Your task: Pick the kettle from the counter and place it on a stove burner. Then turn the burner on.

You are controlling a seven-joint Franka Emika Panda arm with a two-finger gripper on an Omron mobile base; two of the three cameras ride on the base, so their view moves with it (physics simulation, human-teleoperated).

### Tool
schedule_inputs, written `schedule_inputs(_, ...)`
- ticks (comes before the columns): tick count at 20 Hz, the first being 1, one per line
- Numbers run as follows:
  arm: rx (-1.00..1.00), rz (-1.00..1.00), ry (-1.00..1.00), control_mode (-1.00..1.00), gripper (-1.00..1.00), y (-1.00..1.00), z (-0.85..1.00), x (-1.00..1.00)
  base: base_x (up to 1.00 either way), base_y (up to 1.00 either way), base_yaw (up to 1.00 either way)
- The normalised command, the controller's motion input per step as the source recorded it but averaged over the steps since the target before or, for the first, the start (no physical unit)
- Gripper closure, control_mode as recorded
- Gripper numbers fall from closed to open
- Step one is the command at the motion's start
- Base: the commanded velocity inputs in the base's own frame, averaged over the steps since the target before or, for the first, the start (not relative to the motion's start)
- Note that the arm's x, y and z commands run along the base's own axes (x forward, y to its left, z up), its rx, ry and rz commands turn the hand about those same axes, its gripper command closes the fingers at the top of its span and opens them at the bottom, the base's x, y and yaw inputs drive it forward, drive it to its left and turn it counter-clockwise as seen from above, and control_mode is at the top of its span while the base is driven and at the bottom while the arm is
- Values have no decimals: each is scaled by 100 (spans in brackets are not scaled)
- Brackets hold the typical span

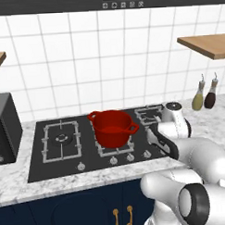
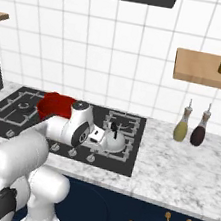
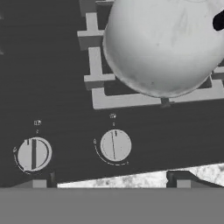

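So in the left base view the arm reaches over the front right part of the stove [image 1: 37, 157] and mostly hides the kettle, with the red pot [image 1: 112, 127] sitting on the middle grate and two slim bottles [image 1: 204, 95] back by the wall on the surface [image 1: 207, 124]. The right base view is clearer: the kettle [image 2: 113, 139] sits on the small square burner [image 2: 130, 123] at the stove's right end, near the front edge, and the gripper [image 2: 101, 134] is still clear of it, but honestly I can't tell if the jaws are closed or spread apart. The hand view looks down past the kettle's round shiny belly [image 3: 166, 43] onto the grate bars, with two silver knobs [image 3: 115, 145] just below along the stove's front edge. Handling-wise I'd guess it's rigid metal, fairly light if empty, and that smooth curved body looks slippery, so the dark handle or the lid knob seems the safer place to grab rather than squeezing the belly
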Motion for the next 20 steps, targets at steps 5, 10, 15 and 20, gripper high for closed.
schedule_inputs(5,0,0,9,-100,-100,-24,-46,5,0,0,0)
schedule_inputs(10,10,0,3,-100,-100,-5,-30,0,0,0,0)
schedule_inputs(15,4,0,-1,-100,-100,8,-18,4,0,0,0)
schedule_inputs(20,0,0,-4,-100,-100,2,-22,13,0,0,0)
